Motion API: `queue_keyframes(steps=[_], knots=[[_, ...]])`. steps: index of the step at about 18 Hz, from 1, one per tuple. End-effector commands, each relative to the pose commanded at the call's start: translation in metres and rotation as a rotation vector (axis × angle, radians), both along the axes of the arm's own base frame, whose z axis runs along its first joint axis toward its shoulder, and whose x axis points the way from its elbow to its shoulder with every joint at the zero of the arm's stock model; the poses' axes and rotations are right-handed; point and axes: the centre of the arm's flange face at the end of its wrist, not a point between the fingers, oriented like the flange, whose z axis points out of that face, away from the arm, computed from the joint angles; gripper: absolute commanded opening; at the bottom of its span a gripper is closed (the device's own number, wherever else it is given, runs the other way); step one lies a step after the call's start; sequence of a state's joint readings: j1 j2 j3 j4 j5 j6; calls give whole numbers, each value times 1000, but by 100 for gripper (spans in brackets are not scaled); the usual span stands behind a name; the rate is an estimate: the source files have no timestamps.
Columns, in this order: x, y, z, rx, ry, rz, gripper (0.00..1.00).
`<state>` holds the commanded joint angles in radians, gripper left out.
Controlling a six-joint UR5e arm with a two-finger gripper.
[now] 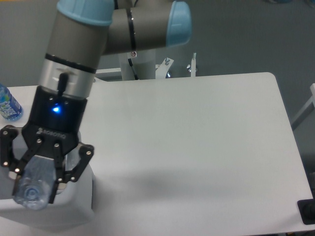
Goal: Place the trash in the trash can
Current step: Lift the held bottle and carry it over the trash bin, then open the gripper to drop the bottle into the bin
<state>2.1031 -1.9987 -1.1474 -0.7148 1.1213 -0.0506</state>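
A white table [197, 137] fills most of the view, with grey floor behind it at 12 o'clock. The arm [78, 54] reaches down from the top toward 8 o'clock, a blue light lit on its wrist. The gripper [35, 186] is clamped on the bottle [32, 184], its 2 fingers [55, 183] pressed to the bottle's sides; the bottle is clear and crushed and points its base toward the camera. Gripper and bottle hang over the bin [74, 209], which sits at the table's 8 o'clock corner and is mostly hidden behind them; only its white right wall and front rim show. The wrapper cannot be seen, and the bin's inside is covered by the gripper. At 9 o'clock, by the frame edge, stands a blue bottle [9, 104], close behind the bin. A dark object [307, 211], perhaps a device, sits cut off at 4 o'clock.
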Motion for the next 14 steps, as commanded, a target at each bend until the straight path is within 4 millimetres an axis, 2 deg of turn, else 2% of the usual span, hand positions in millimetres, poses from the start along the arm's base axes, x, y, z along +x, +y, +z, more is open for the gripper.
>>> queue_keyframes(steps=[3, 4, 5, 6, 8, 11, 12, 14], knots=[[6, 5, -7, -9, -4, -12, 59], [6, 4, -8, -11, -5, -12, 72], [5, 4, -7, -10, -1, -11, 93], [5, 4, -7, -9, 11, -20, 100], [7, 1, -9, -15, 30, -37, 100], [4, -5, -1, -7, 40, -29, 100], [-2, -9, 3, -5, 49, -13, 100], [-34, -32, 22, -4, 92, 74, 100]])
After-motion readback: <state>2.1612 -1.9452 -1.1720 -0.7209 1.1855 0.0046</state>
